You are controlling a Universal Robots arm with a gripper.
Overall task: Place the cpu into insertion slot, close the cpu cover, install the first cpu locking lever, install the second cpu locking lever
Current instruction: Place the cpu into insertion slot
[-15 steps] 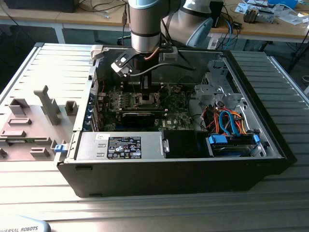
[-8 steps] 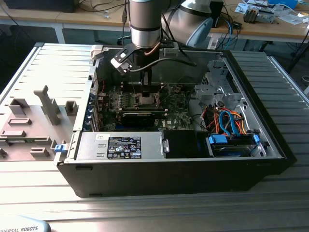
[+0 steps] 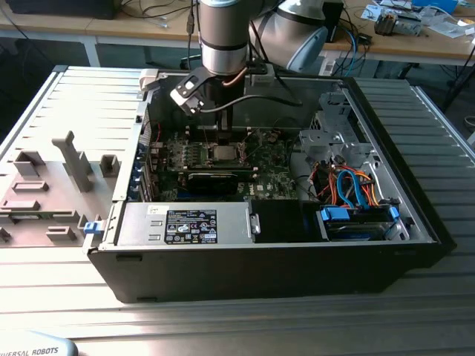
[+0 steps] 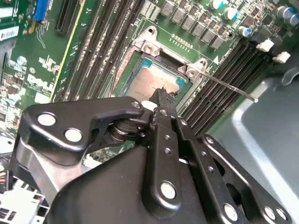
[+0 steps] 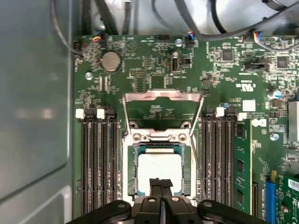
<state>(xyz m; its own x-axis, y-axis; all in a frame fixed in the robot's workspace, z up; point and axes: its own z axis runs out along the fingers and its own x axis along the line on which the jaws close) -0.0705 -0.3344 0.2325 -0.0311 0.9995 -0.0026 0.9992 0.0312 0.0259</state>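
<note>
Step one done: cpu (image 5: 159, 164) sits in insertion slot (image 5: 188, 170). cpu cover (image 5: 163, 95) open, lever (image 4: 231, 87) unlatched, so three steps left. Claw (image 5: 161, 183) clenched, empty, over cpu's edge.

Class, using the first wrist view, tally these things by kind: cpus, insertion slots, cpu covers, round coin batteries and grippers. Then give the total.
cpu: 1
insertion slot: 1
cpu cover: 1
round coin battery: 1
gripper: 1
Total: 5
</note>
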